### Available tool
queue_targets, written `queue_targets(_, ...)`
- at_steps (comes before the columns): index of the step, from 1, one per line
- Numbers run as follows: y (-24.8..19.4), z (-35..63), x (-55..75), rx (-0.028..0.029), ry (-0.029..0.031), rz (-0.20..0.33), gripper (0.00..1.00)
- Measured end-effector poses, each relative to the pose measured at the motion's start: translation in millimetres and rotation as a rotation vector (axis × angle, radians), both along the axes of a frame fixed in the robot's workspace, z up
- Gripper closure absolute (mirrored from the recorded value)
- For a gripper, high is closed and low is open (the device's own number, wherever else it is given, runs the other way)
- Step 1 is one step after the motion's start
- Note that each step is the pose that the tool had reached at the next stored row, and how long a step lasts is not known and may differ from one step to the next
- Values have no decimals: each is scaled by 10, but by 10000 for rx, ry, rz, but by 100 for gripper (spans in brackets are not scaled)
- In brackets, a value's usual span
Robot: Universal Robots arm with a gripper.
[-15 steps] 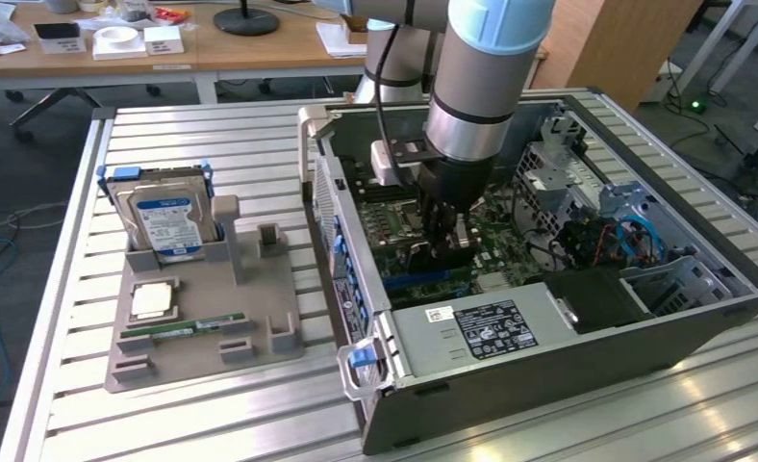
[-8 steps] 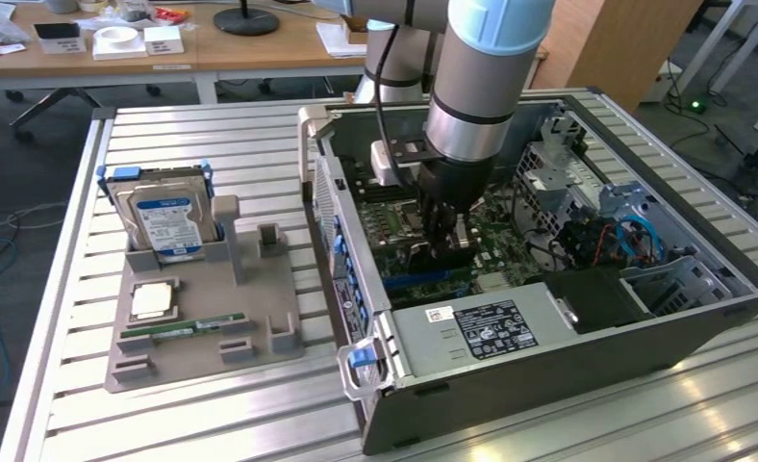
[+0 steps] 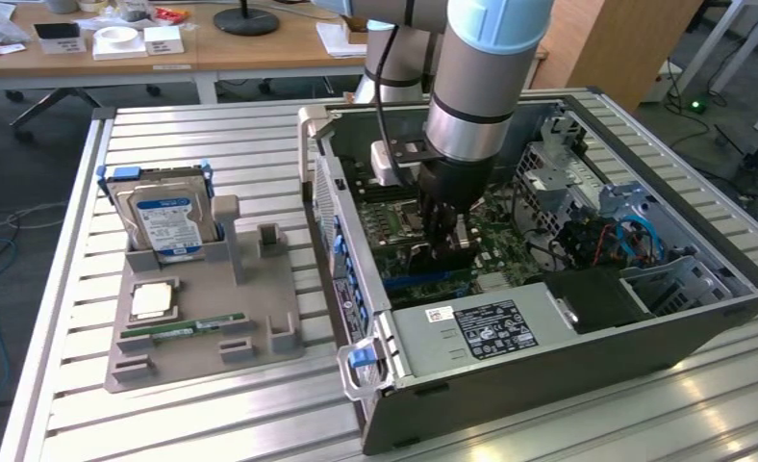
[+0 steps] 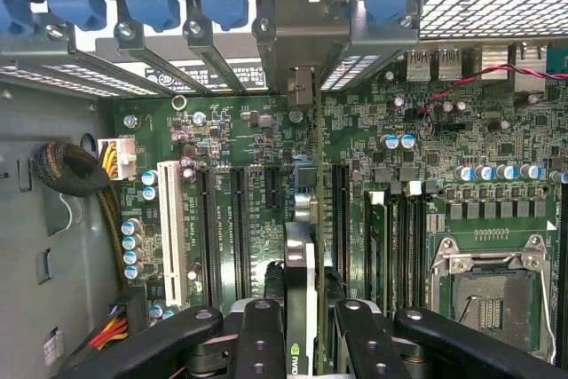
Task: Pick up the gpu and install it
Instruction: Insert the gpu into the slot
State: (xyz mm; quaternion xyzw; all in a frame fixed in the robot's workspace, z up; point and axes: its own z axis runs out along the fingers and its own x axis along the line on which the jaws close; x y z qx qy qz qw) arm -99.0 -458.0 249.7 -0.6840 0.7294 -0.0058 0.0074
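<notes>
For a clean seat, the card edge should be running parallel to the long slots [image 4: 240, 228] and descending straight, without tilt, with its bracket end lining up with the rear openings. The pincer [image 4: 302, 348] is gripping the gpu [image 4: 300, 264] edge-on, jaws partly closed on both its faces, inside the case [image 3: 546, 385], just above the motherboard [image 4: 222, 130].

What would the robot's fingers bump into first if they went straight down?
Most likely the green motherboard, near its long black slots. The gpu gripped between the fingers sticks out ahead, so it would touch first. How much gap is left, I cannot tell.
</notes>
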Motion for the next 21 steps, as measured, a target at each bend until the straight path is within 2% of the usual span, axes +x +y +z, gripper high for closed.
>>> queue_targets(5,0,-1,0,-8,0,0,73)
queue_targets(12,0,0,1,-73,0,-1,73)
queue_targets(21,-1,0,-13,-74,0,0,73)
